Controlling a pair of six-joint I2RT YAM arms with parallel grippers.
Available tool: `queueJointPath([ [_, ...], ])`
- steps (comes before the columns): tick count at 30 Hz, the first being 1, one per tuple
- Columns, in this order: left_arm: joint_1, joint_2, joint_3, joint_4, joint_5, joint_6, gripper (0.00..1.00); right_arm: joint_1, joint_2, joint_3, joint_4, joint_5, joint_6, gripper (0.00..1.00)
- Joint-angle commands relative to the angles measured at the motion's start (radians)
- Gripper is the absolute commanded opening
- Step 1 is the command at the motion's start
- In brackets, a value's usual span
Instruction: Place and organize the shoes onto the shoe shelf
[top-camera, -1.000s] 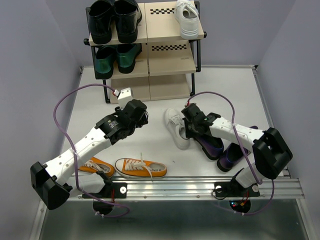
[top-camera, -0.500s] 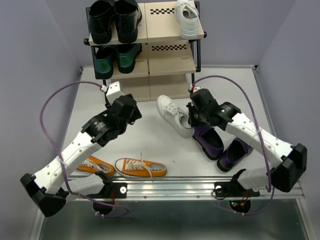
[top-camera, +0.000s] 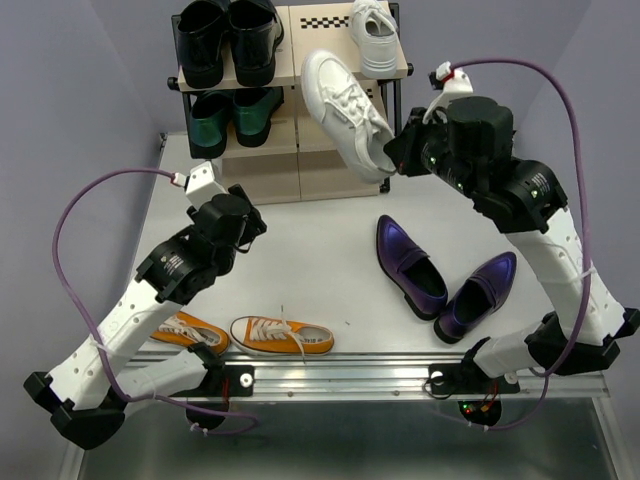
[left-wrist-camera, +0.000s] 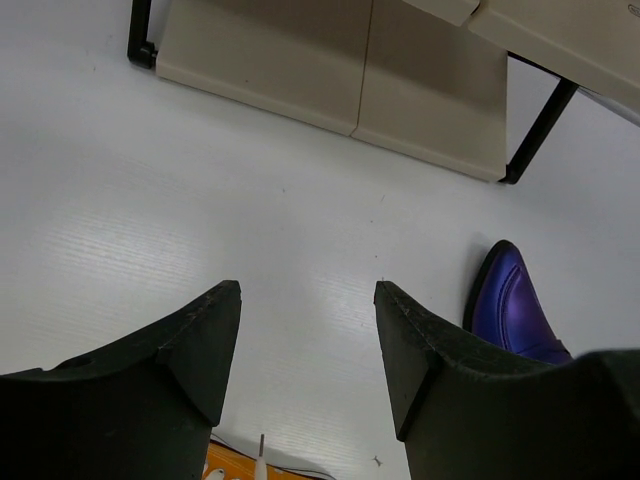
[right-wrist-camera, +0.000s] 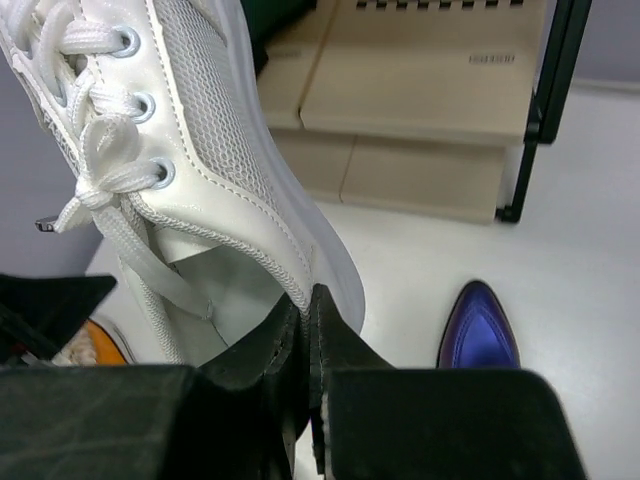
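- The right gripper (top-camera: 393, 158) clenches the heel of a white sneaker (top-camera: 345, 110), held aloft before the shoe shelf (top-camera: 330, 55).
- The sneaker's long axis runs diagonally, toe toward the shelf's top board.
- That board is bare between the black pair (top-camera: 228, 38) and the second white sneaker (top-camera: 374, 38).
- The left gripper (left-wrist-camera: 305, 295) is spread, empty, over the bench (top-camera: 300, 270).

Lit brightly and evenly from overhead, with only soft, faint shadows. Caught glare on the glossy loafer (top-camera: 408, 268) below the right claw (top-camera: 392, 160) and a pale sheen on the table (left-wrist-camera: 150, 230) ahead of the left claw (left-wrist-camera: 305, 300). Looked sharp in the top view. Showed clear detail on the white sneaker (right-wrist-camera: 200, 150) above the right claw. Lost detail in the black fingers (left-wrist-camera: 200, 340), slightly soft near the lens.
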Motion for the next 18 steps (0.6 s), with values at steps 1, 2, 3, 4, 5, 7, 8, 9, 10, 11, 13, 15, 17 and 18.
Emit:
queueJointPath([
  [1,0.006,-0.013,0.014,-0.016,-0.034,-0.006,0.66,0.006,0.061,0.166,0.110,0.101,0.020,0.01],
  [2,0.006,-0.014,0.012,-0.021,-0.034,-0.006,0.66,0.006,0.092,0.210,0.136,0.126,0.026,0.01],
  [3,0.006,-0.016,0.014,-0.022,-0.034,-0.007,0.66,0.006,0.109,0.233,0.145,0.132,0.029,0.01],
  [4,0.006,-0.019,0.014,-0.024,-0.034,-0.009,0.66,0.006,0.124,0.258,0.153,0.131,0.032,0.01],
  [5,0.006,-0.020,0.017,-0.027,-0.034,-0.009,0.66,0.006,0.141,0.278,0.177,0.134,0.038,0.01],
  [7,0.006,-0.027,0.012,-0.028,-0.034,-0.010,0.66,0.006,0.173,0.307,0.232,0.172,0.046,0.01],
  [8,0.006,-0.028,0.009,-0.028,-0.033,-0.012,0.66,0.006,0.182,0.315,0.246,0.187,0.047,0.01],
  [9,0.006,-0.030,0.006,-0.028,-0.031,-0.012,0.66,0.006,0.202,0.324,0.260,0.209,0.055,0.01],
  [10,0.006,-0.031,0.005,-0.031,-0.029,-0.013,0.66,0.006,0.208,0.335,0.277,0.214,0.056,0.01],
  [11,0.007,-0.033,0.002,-0.033,-0.028,-0.015,0.66,0.006,0.215,0.335,0.315,0.224,0.063,0.01],
  [13,0.007,-0.033,-0.003,-0.033,-0.023,-0.019,0.66,0.006,0.227,0.329,0.373,0.223,0.073,0.01],
  [15,0.006,-0.034,-0.006,-0.033,-0.022,-0.019,0.66,0.006,0.235,0.323,0.413,0.227,0.076,0.01],
  [17,0.007,-0.036,-0.009,-0.033,-0.019,-0.024,0.66,0.006,0.241,0.310,0.470,0.237,0.081,0.01],
  [18,0.007,-0.037,-0.009,-0.031,-0.017,-0.024,0.66,0.006,0.245,0.309,0.488,0.247,0.081,0.01],
])
